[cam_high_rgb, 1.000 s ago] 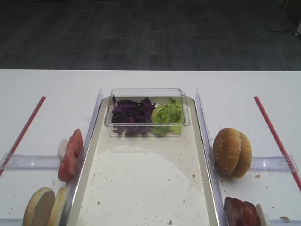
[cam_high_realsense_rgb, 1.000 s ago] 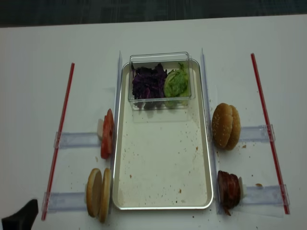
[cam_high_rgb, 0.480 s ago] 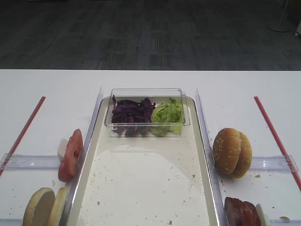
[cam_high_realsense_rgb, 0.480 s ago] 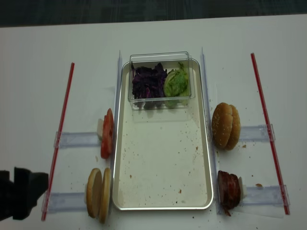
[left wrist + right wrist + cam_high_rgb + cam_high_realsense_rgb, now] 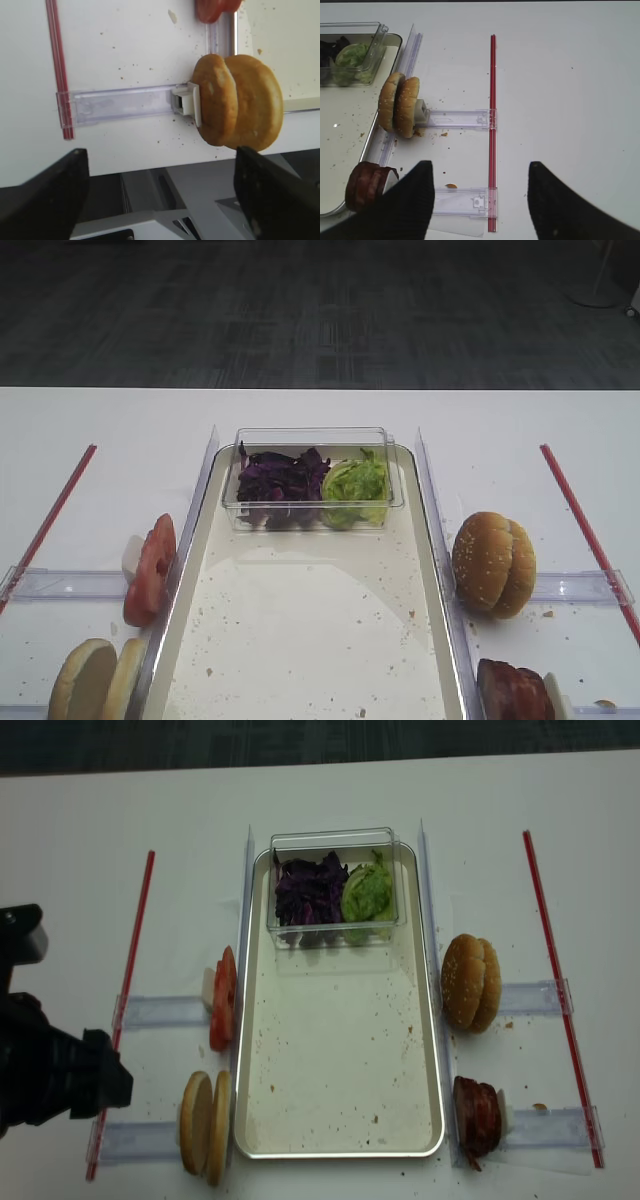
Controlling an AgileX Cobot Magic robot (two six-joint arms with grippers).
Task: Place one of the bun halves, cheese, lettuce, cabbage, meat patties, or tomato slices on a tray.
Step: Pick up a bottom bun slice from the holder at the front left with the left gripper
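White table (image 5: 330,790), tray (image 5: 340,1148) centred, bare apart from crumbs and a clear box (image 5: 335,840) at its far end. Bun halves (image 5: 204,1125) stand on edge just left of tray's near corner. Left gripper (image 5: 160,200) above them, jaws apart, nothing held. Right gripper (image 5: 480,200) jaws apart, empty.

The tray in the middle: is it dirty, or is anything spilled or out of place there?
Slightly messy, nothing spilled outright. The tray is speckled with dark crumbs, and a few lie on the white table. A clear plastic box holding the cabbage and lettuce sits at its far end. Otherwise the tray holds no ingredients.
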